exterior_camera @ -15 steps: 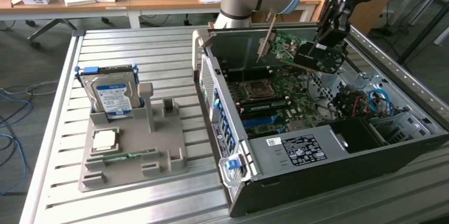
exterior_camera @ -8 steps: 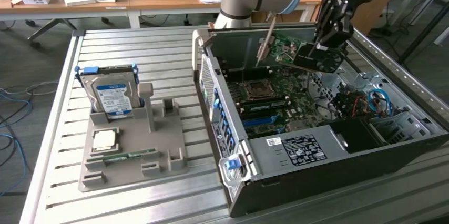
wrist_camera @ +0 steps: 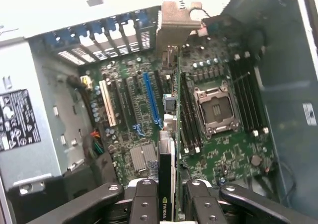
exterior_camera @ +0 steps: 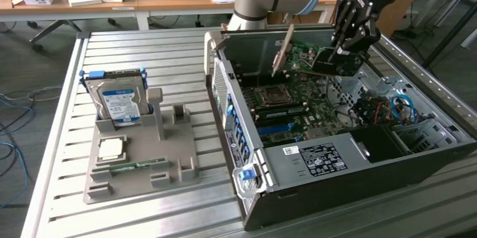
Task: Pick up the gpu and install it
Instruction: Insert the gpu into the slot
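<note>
I have the graphics card (exterior_camera: 303, 57) pinched edge-on between the gripper (exterior_camera: 343, 53) fingers (wrist_camera: 144, 201), hanging over the open computer case (exterior_camera: 320, 162), upper right of the exterior view. Pickup is done. The card isn't seated on the motherboard (wrist_camera: 223, 154) yet.

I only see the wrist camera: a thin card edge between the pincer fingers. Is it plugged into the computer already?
Observer: Not yet. The pincer holds the graphics card tilted above the open computer case.
Operator: What else is out there?
Observer: A hard drive with a blue label stands upright in a grey holder, to the exterior view's left of the case.
</note>
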{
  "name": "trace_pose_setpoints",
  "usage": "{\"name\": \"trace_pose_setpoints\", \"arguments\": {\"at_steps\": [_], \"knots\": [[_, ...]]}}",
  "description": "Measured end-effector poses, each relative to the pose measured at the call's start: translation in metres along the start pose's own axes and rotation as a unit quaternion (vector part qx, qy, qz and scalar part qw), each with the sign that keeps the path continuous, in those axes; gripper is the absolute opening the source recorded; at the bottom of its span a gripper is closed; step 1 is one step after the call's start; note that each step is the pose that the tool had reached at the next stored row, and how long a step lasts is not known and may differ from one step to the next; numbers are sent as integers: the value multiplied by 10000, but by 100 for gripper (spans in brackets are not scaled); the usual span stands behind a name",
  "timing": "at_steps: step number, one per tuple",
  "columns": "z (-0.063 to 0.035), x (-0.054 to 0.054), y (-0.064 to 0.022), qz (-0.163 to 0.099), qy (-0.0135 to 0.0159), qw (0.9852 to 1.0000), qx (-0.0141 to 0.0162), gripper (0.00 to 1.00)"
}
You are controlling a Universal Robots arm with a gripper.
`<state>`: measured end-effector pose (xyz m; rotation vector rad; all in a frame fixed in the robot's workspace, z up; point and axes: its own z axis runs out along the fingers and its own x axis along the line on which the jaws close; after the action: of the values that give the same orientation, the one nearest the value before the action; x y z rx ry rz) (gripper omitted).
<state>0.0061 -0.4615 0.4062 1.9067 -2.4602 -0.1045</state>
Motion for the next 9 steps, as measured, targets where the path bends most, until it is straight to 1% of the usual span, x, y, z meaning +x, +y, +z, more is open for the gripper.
{"name": "trace_pose_setpoints", "arguments": {"at_steps": [2,5,7,9], "knots": [[4,0,0,-179,13,9998,-4,26],[11,0,-1,-456,32,9990,-9,26],[15,0,-1,-635,44,9980,-13,26],[19,0,-1,-818,57,9966,-16,26]]}}
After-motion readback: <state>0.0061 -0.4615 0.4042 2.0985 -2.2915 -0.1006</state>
